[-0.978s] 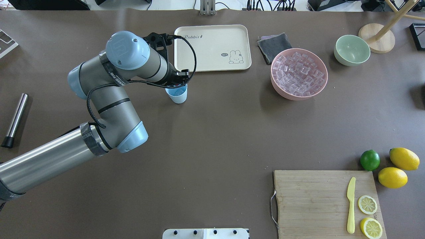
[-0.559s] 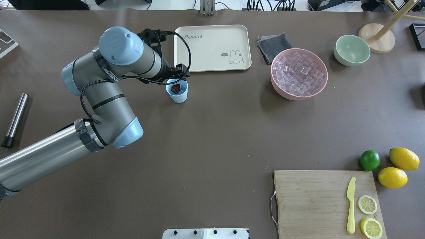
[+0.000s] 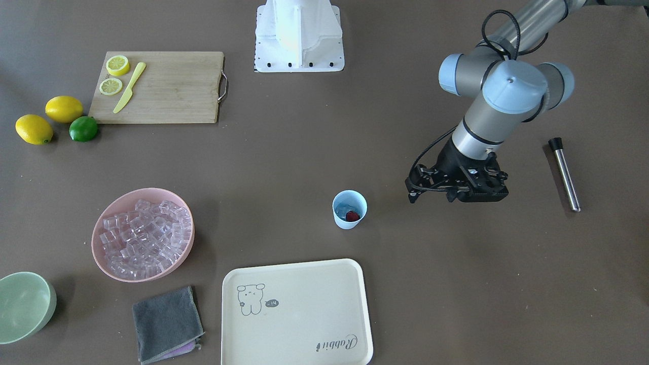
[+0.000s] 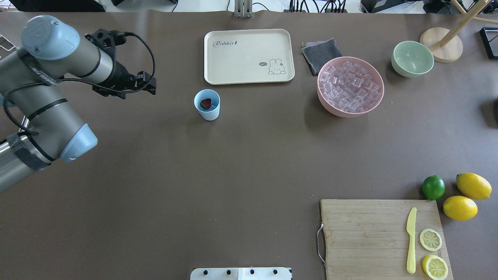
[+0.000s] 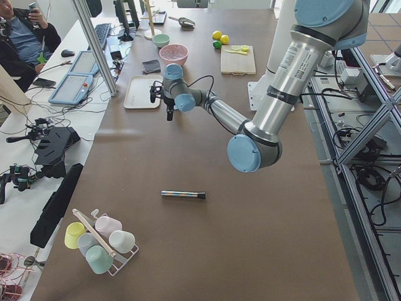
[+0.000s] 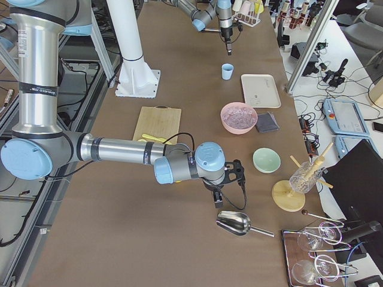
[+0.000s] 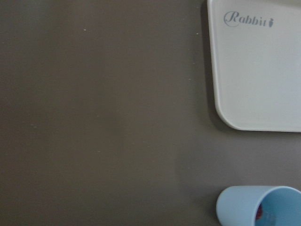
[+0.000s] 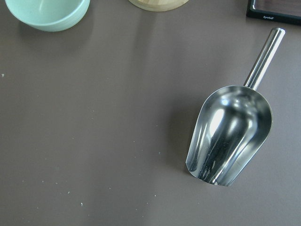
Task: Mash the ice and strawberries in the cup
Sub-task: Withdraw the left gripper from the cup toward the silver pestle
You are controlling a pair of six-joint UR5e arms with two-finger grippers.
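Note:
The light-blue cup (image 4: pixel 207 105) stands upright in front of the cream tray, with the red strawberry (image 4: pixel 206 103) inside it; both also show in the front view, cup (image 3: pixel 349 209) and strawberry (image 3: pixel 353 216). I cannot tell whether ice is in the cup. The ice (image 4: pixel 350 86) fills the pink bowl (image 4: pixel 326 102). My left gripper (image 4: pixel 125 88) hangs open and empty, well to the left of the cup. My right gripper (image 6: pixel 216 200) shows only in the exterior right view, above a metal scoop (image 8: pixel 230 136); it is open and empty.
A metal muddler rod (image 3: pixel 564 174) lies at the table's left end. The cream tray (image 4: pixel 249 56), a grey cloth (image 4: pixel 321 54) and a pale-green bowl (image 4: pixel 412 58) sit along the far side. A cutting board (image 4: pixel 369 237), lemons and a lime (image 4: pixel 433 187) are near right.
My left gripper was over the cup, then let go of the strawberry into it. The arm has since swung away to the left, leaving the cup uncovered.

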